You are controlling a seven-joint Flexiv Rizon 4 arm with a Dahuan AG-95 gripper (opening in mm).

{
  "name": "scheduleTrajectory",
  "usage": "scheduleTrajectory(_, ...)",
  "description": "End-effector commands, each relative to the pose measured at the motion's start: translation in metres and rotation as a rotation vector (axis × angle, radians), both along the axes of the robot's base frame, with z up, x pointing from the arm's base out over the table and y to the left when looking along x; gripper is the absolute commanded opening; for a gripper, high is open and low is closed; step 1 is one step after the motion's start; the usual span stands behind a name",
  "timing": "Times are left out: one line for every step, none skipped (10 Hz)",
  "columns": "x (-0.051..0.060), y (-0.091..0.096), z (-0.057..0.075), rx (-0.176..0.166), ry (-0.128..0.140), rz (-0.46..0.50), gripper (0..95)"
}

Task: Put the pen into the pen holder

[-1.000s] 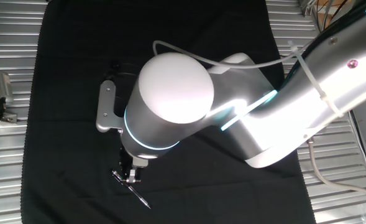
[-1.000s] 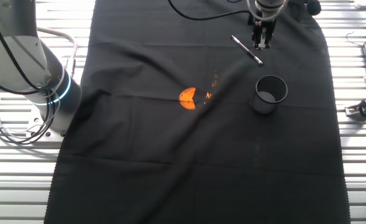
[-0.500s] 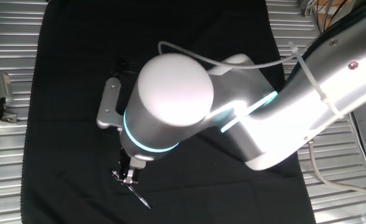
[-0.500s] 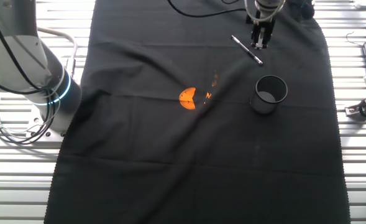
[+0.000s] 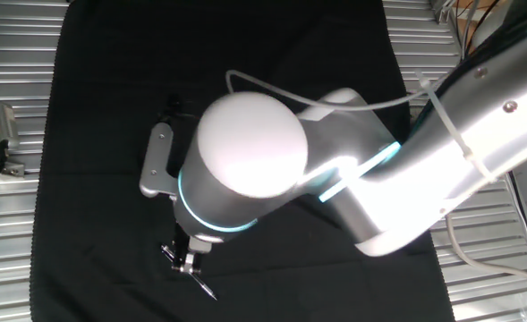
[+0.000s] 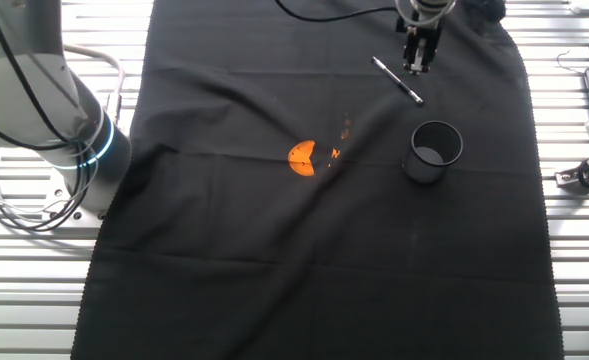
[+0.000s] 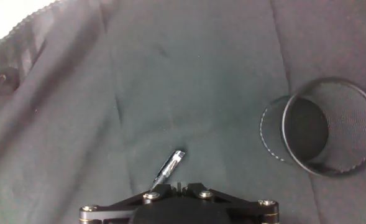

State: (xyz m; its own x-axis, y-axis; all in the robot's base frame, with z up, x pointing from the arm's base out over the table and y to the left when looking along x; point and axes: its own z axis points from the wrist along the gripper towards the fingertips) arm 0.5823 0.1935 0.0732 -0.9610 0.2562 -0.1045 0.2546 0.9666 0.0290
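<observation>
In one fixed view the big grey arm (image 5: pixel 352 179) covers the middle of the black cloth (image 5: pixel 93 134), so the pen holder cannot be seen there, and only the two ends of the pen (image 5: pixel 194 275) come out from under the gripper (image 5: pixel 188 262). In the hand view the gripper body (image 7: pixel 176 208) is cut off by the lower edge and hides most of the pen (image 7: pixel 168 169); only one silver end shows, lying on the cloth. The fingertips are not visible there, and in the other fixed view the gripper (image 6: pixel 415 66) is small and dark, but its fingers are together and do not touch the pen. In this view the pen (image 6: pixel 397 80) lies flat and diagonal near the far edge of the cloth (image 6: pixel 274 250), just left of the gripper. The pen holder (image 6: pixel 433 151) stands upright, nearer and a little right of the pen, apart from it. A small orange mark (image 6: pixel 301 157) lies to the left of the holder, with bare cloth between them. The right edge of the cloth is close to the holder.
</observation>
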Motion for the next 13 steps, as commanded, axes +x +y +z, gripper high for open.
scheduleTrajectory(-0.001, 0.008, -0.002, -0.002, -0.006, 0.001, 0.0)
scheduleTrajectory(-0.001, 0.011, -0.003, -0.001, -0.005, 0.001, 0.0)
scheduleTrajectory(-0.001, 0.018, -0.001, 0.001, -0.003, 0.001, 0.0)
scheduleTrajectory(-0.002, 0.022, 0.0, 0.001, -0.001, 0.001, 0.0)
scheduleTrajectory(-0.003, 0.024, 0.0, 0.001, -0.001, 0.001, 0.0)
scheduleTrajectory(-0.004, 0.025, 0.0, 0.003, -0.001, 0.001, 0.0)
scheduleTrajectory(-0.008, 0.027, -0.002, 0.005, -0.005, 0.001, 0.0)
scheduleTrajectory(-0.011, 0.029, -0.004, 0.004, -0.007, 0.001, 0.0)
scheduleTrajectory(-0.012, 0.03, -0.005, 0.005, -0.01, 0.001, 0.0)
scheduleTrajectory(-0.013, 0.034, -0.007, 0.008, -0.012, 0.001, 0.0)
scheduleTrajectory(-0.013, 0.037, -0.009, 0.008, -0.014, 0.001, 0.0)
scheduleTrajectory(-0.013, 0.039, -0.009, 0.011, -0.015, 0.001, 0.0)
scheduleTrajectory(-0.013, 0.042, -0.01, 0.011, -0.018, 0.001, 0.0)
